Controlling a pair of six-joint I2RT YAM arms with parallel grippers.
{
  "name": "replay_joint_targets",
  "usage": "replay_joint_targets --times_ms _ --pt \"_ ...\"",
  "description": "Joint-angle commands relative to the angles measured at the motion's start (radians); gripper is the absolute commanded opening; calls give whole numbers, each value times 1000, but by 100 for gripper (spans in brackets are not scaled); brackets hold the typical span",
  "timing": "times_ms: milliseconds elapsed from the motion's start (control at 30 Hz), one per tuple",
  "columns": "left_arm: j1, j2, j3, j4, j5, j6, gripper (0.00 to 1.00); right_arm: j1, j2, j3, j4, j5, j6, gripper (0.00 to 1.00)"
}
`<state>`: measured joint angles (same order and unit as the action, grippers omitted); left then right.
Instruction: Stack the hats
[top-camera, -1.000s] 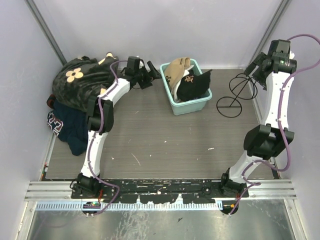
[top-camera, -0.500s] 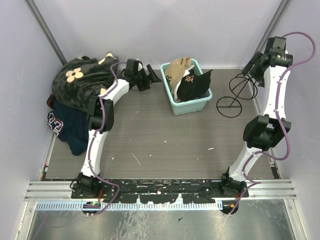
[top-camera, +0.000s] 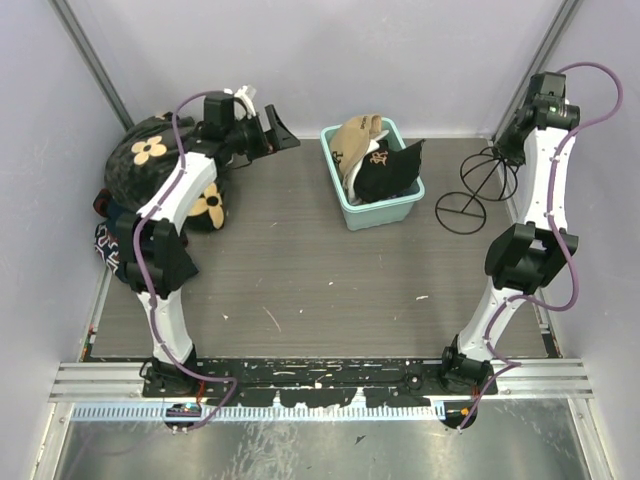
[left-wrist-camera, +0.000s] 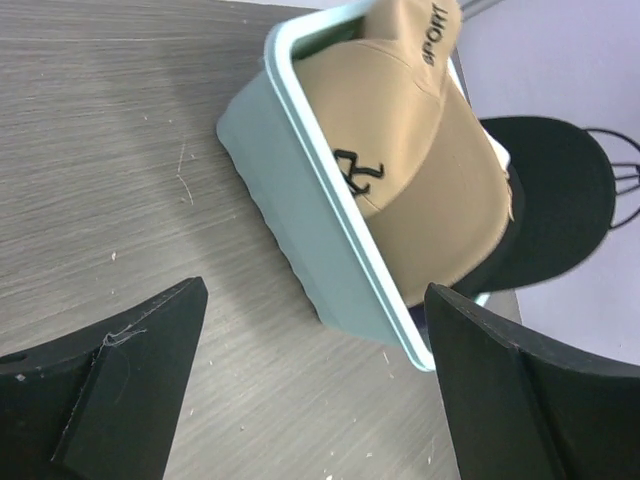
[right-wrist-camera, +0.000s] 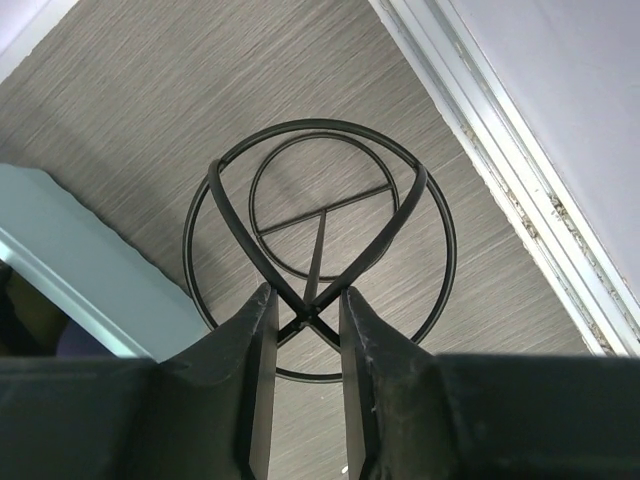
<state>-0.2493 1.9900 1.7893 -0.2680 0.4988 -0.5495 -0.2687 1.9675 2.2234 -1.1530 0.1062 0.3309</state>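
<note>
A tan hat (top-camera: 355, 140) (left-wrist-camera: 420, 170) and a black hat (top-camera: 390, 170) (left-wrist-camera: 555, 190) lie in a teal bin (top-camera: 385, 208) (left-wrist-camera: 300, 230), the tan one beside the black one. My left gripper (top-camera: 276, 135) (left-wrist-camera: 312, 290) hangs wide open above the floor just left of the bin, with nothing between its fingers. My right gripper (top-camera: 505, 140) (right-wrist-camera: 305, 291) is over the black wire stand (top-camera: 462, 212) (right-wrist-camera: 310, 318) at the back right. Its fingers are drawn close on either side of the crossing wires at the stand's top.
A heap of black fabric with tan flowers (top-camera: 150, 160) lies at the back left, over dark navy clothing (top-camera: 130, 255). A white part sticks out at the left arm's wrist. The side wall and its rail (right-wrist-camera: 520, 200) run close to the stand.
The left arm swung left and back, carrying its open gripper away from the bin. The right gripper's fingers went from wide apart to close together round the stand's top.
</note>
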Motion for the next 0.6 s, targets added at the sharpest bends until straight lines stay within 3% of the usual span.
replay_joint_targets --times_ms 0,267,567 --pt "1 -83 -70 -137 62 100 98 6 -66 39 -22 4 -14 1" --pt "11 -323 -415 -75 73 28 98 22 -171 122 -94 -30 -8 1" --pt "11 -472 -505 -211 0 82 98 63 -330 255 -69 -111 37 1"
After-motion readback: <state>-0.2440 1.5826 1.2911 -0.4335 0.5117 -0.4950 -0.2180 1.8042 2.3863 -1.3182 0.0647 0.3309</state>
